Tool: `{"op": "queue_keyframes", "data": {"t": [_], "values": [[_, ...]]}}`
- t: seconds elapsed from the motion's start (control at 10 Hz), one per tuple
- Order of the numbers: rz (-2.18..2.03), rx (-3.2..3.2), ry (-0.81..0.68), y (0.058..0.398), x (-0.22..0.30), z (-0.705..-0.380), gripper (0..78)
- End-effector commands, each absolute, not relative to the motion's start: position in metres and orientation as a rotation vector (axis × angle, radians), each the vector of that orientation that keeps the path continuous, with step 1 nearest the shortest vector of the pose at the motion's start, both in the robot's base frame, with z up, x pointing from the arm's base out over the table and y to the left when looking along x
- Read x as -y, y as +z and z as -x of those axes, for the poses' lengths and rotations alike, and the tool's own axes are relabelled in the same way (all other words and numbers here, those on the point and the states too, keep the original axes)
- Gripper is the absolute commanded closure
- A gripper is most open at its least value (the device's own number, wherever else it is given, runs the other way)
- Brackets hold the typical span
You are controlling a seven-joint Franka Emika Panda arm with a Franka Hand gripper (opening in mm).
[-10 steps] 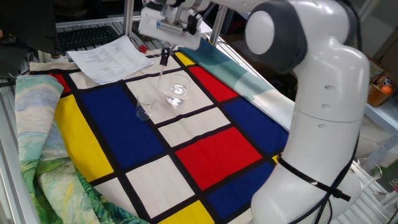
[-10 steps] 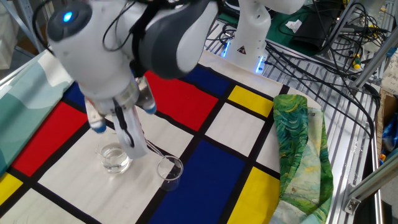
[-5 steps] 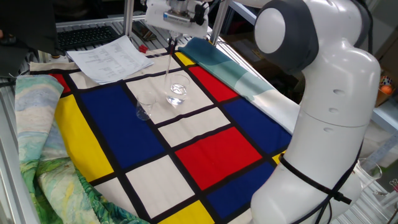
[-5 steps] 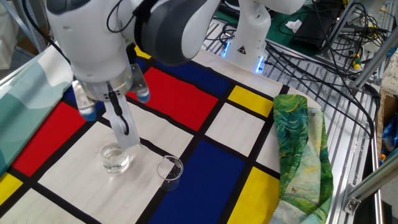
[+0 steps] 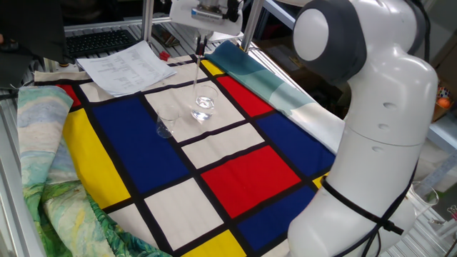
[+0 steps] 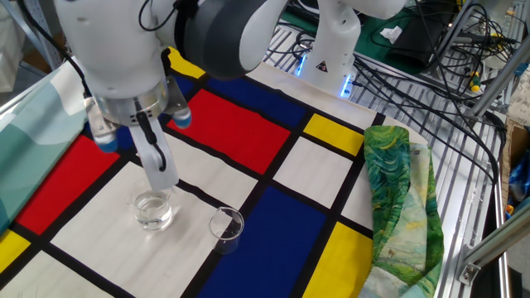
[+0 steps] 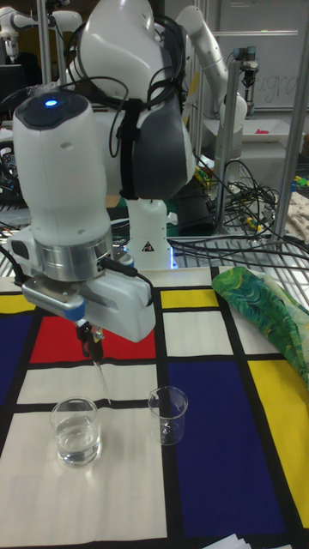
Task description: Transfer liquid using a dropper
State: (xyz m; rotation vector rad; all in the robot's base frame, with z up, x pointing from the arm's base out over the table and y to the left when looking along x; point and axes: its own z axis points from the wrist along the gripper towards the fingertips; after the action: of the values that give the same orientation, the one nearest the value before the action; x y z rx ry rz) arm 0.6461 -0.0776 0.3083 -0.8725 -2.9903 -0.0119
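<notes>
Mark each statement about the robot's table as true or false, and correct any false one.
1. The slender clear dropper with a dark bulb is held at its bulb end by the robot's fingers. True.
2. The dropper lies flat on the cloth. False: it hangs nearly upright above the cloth.
3. Two small clear glasses stand on the checked cloth. True.
4. The glass holding clear liquid stands on a blue square. False: it stands on a white square.
5. The other small glass looks brim-full. False: it looks empty.
</notes>
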Motion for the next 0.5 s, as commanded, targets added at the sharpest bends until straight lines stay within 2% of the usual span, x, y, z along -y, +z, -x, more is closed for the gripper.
{"op": "queue_keyframes", "data": {"t": [0.1, 0.5], "values": [[0.82, 3.04, 0.035, 0.3123, 0.0803, -0.6451, 76.4], [0.745, 3.068, 0.079, 0.3146, 0.0831, -0.6421, 76.4]]}}
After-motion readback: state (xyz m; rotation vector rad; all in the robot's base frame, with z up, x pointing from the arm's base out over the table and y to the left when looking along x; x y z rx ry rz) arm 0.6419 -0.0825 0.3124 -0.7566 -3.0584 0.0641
